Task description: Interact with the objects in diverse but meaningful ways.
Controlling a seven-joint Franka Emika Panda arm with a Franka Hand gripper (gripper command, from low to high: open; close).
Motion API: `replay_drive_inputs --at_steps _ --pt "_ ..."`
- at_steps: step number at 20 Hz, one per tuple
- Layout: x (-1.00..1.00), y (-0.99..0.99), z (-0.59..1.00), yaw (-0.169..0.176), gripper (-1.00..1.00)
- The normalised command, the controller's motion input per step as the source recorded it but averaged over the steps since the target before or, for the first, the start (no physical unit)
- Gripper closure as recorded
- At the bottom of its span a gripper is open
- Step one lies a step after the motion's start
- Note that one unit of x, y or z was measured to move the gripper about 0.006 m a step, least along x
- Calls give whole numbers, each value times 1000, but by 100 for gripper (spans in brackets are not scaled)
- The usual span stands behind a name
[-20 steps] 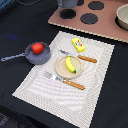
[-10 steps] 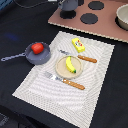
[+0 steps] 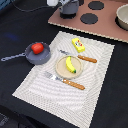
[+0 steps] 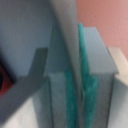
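We see a dark worktop (image 3: pixel 20 20) with a striped mat (image 3: pixel 95 75) lying in the middle of it. We use the mat as our marker for everything else.

Beyond the mat's far edge sits a pink toy stove (image 3: pixel 107 22) with black round burners, and a pot (image 3: pixel 122 17) stands on it at the edge of the picture. The arm (image 3: pixel 67 7) is up there too, at the stove's corner, well apart from the mat.

On the mat's left side rests a grey pan (image 3: pixel 37 54) with a long handle, and a red tomato (image 3: pixel 37 48) sits inside it. In the middle of the mat is a tan plate (image 3: pixel 69 66) with a yellow banana (image 3: pixel 70 64) lying on it. A yellow packet (image 3: pixel 78 45) lies on the far part of the mat. A fork (image 3: pixel 64 81) lies just in front of the plate and a knife (image 3: pixel 80 57) just behind it.

We think the claw (image 4: pixel 75 95) is pressed together on the wall of a grey pot between its green pads (image 4: pixel 89 95), but the wrist view is blurry, so we cannot tell for sure.

What could go wrong? If the arm swings low toward the mat, it may bump the stove edge. The fork and knife hug the plate, so reaching for the banana could knock them. The tomato is round and could roll out if the pan gets tipped.
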Motion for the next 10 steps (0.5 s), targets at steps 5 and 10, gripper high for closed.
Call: replay_drive_inputs --at_steps 5,10 --pt "-339 10 -157 3 100" --pt "-546 189 -105 47 100"
